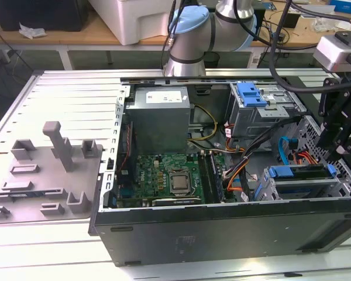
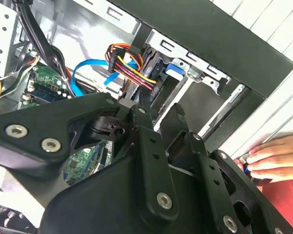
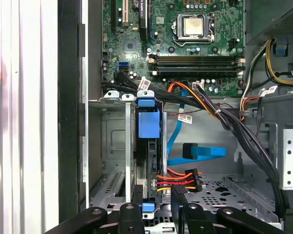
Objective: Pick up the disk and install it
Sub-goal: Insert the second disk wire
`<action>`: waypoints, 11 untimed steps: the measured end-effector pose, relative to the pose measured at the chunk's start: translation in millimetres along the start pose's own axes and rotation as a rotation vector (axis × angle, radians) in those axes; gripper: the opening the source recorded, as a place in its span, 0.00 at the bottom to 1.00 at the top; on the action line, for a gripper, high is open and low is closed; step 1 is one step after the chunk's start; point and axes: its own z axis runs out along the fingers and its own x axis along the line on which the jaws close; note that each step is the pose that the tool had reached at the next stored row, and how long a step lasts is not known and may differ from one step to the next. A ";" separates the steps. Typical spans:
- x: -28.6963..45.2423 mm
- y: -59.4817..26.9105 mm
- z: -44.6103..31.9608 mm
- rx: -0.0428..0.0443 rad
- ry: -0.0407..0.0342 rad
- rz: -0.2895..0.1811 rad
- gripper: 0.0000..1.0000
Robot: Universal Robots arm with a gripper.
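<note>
The disk point(image 1: 298, 171) stands on its edge in the grey drive cage point(image 1: 292, 190) at the front corner of the open computer case, at the exterior view's right. Its blue carrier point(image 3: 148, 124) runs along the upper edge, and the first wrist view looks straight down on it. My gripper point(image 1: 341, 155) hangs just above the disk's end nearest the exterior view's right. Its black fingers point(image 3: 136, 197) stand apart to either side of the disk's line, open, with nothing between them point(image 2: 160, 109).
Blue data cable point(image 3: 200, 151) and an orange-red-yellow power plug point(image 3: 180, 180) lie beside the cage. A blue bracket point(image 1: 250, 93) tops the rear drive cage. The motherboard point(image 1: 169, 178) and power supply point(image 1: 159, 117) sit further in. A person's hand point(image 2: 278, 156) rests on the table outside the case wall.
</note>
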 end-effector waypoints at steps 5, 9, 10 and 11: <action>-22.9 0.1 -0.7 0.0001 0.0248 0.000 0.36; -31.7 1.2 -0.9 0.0002 0.0776 0.001 0.36; -33.7 2.2 -0.9 0.0002 0.0805 0.001 0.36; -36.5 3.6 -1.1 0.0008 0.0810 0.001 0.36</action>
